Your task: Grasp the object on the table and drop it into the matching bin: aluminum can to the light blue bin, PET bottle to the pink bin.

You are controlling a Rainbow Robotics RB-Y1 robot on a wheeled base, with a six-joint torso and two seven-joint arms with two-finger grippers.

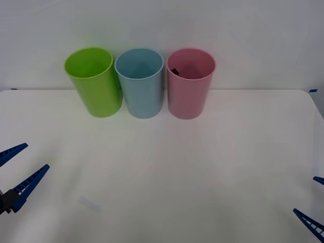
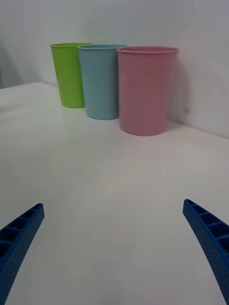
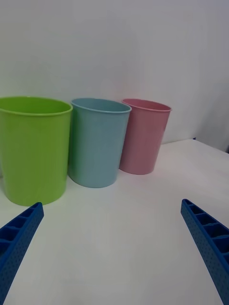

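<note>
Three bins stand in a row at the back of the table (image 1: 212, 167), with the pink bin (image 1: 190, 85) as landmark: the light blue bin (image 1: 140, 84) touches or nearly touches it on its left, and the lime green bin (image 1: 94, 82) comes next beyond that. Inside the pink bin, against its left inner wall just under the rim, shows a small dark shape, likely the PET bottle (image 1: 174, 71); most of it is hidden. Light blue and green interiors look bare.

Handling, as a judgement: small, light, smooth-sided, stiff enough when full; best taken across the body below the cap.

Left gripper (image 1: 14, 173) sits well forward-left of the pink bin, fingers spread apart, holding nothing. Right gripper (image 1: 315, 204) sits well forward-right, likewise spread and unloaded. Drop looks done.
</note>
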